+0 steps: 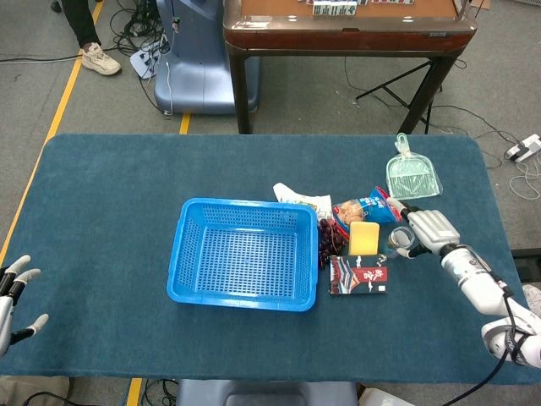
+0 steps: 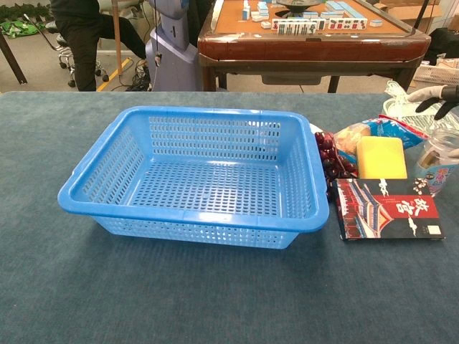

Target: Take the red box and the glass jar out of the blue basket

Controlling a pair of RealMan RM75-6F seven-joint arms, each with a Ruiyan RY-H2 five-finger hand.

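The glass jar (image 1: pixel 401 241) stands upright on the counter (image 1: pixel 110 220) near its right edge, just beside the red box (image 1: pixel 358 276), both outside the blue basket (image 1: pixel 243 254). The right hand (image 1: pixel 427 230) is open near it, no longer gripping it; a careless move could topple it. The left hand (image 1: pixel 13 296) hangs open.

Even, bright overhead light fills both views, casting only soft, short shadows under the blue basket (image 1: pixel 243 255) on the dark surface (image 1: pixel 110 211). Focus is sharp throughout. The glass jar (image 2: pixel 437 159) shows faint highlights; no strong glare or edge distortion appears.
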